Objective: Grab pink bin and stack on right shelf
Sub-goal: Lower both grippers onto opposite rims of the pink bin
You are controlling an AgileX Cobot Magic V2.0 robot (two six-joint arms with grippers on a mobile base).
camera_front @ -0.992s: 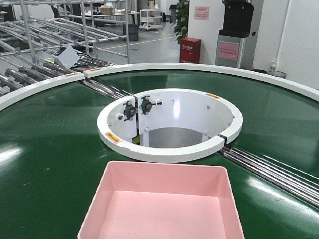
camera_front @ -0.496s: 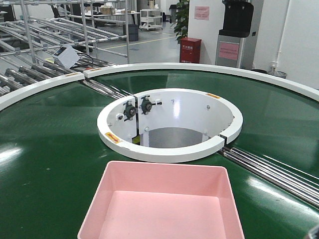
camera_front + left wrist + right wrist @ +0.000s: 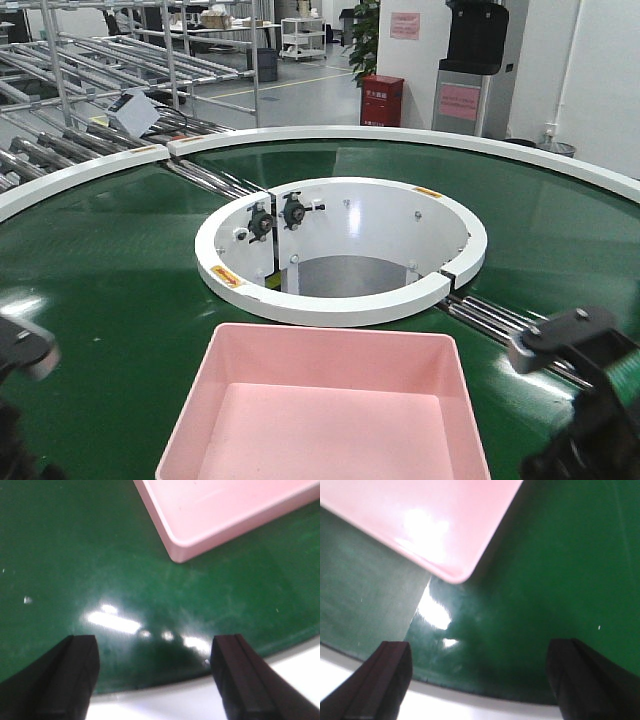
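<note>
The pink bin (image 3: 325, 410) sits empty on the green conveyor belt at the bottom middle of the front view. A corner of it shows at the top of the left wrist view (image 3: 220, 510) and at the top left of the right wrist view (image 3: 420, 520). My left arm enters at the bottom left, blurred, left of the bin. My right arm enters at the bottom right, right of the bin. My left gripper (image 3: 155, 675) is open and empty above the belt edge. My right gripper (image 3: 480, 680) is open and empty too. The right shelf is out of view.
The curved green conveyor belt (image 3: 100, 280) wraps around a white-walled round opening (image 3: 340, 250) just behind the bin. Metal rollers (image 3: 560, 350) run at the right. Its white outer rim (image 3: 200, 700) lies under both grippers. Metal roller racks (image 3: 100, 70) stand at the back left.
Both arms have come into the front view, the left at the bottom left and the right at the bottom right of the bin. The bin has not moved.
</note>
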